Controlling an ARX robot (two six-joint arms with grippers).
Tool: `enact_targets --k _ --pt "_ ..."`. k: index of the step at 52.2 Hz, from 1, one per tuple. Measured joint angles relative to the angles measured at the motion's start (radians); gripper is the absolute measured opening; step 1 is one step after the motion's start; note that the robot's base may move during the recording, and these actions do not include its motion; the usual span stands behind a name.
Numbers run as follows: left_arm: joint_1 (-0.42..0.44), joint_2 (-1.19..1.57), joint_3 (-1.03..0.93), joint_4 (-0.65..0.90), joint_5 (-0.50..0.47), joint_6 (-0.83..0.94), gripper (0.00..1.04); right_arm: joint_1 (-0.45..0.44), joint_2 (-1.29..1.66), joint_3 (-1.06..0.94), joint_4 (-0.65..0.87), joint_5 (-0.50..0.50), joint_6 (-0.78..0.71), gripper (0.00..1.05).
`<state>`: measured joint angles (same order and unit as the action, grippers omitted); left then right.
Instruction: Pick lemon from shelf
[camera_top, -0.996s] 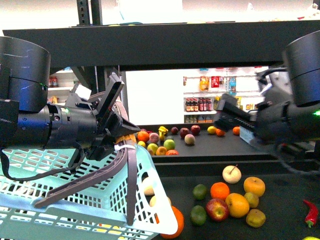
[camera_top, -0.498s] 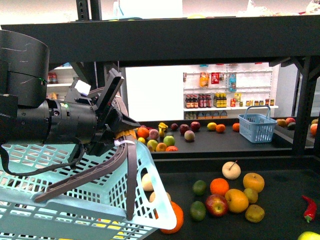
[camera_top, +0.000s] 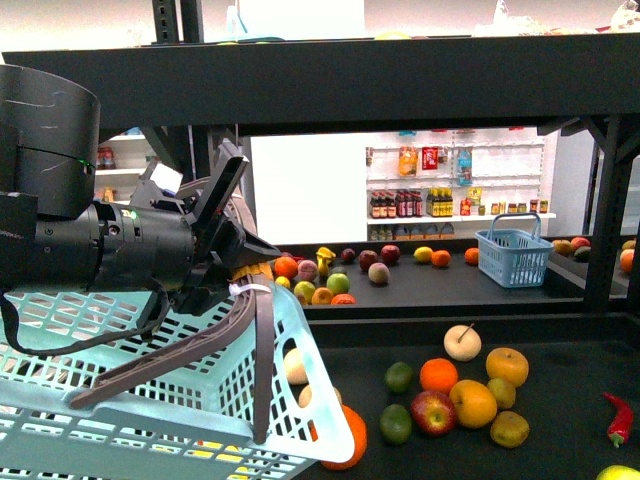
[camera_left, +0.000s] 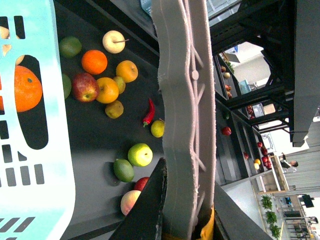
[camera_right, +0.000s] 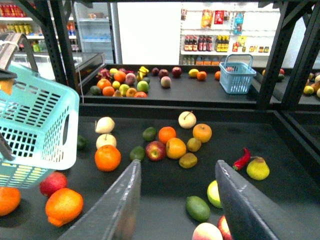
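That lemon (camera_right: 257, 169) near the bench's (camera_right: 170, 210) right edge looks firm and slick, grab its middle; right tool (camera_right: 177, 167) spread, left tool (camera_left: 187, 215) pinching basket handle (camera_left: 182, 100).

This is a shop, a small grocery by the look of it. A black metal shelf (camera_top: 330, 85) with wide lipped trays runs across the room. Loose fruit (camera_top: 460, 390) lies on its near tray: oranges, apples and limes, with a red chilli (camera_top: 620, 418) off to the right. A second scatter of fruit (camera_top: 325, 280) is spread on the far tray, where a small blue shopping basket (camera_top: 514, 256) stands to the right. Beyond that, against the far wall, white store shelving (camera_top: 450, 185) carries rows of bottles (camera_top: 397, 208) and packets. Near left, a turquoise shopping basket (camera_top: 150, 400) hangs tilted over the produce.
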<state>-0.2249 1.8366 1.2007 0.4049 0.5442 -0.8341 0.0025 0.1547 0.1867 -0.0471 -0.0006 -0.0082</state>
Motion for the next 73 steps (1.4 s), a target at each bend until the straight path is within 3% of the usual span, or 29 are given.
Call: enact_targets --k 7,64,73 --pt "0.0 0.0 0.0 0.0 0.0 0.0 0.11 0.0 -0.03 -0.039 0.015 0.001 -0.001 0.02" --pt "0.0 0.0 0.0 0.0 -0.001 0.0 0.11 0.0 -0.148 -0.172 0.045 0.0 0.005 0.02" --pt "0.0 0.0 0.0 0.0 0.0 0.0 0.11 0.0 -0.148 -0.172 0.045 0.0 0.005 0.29"
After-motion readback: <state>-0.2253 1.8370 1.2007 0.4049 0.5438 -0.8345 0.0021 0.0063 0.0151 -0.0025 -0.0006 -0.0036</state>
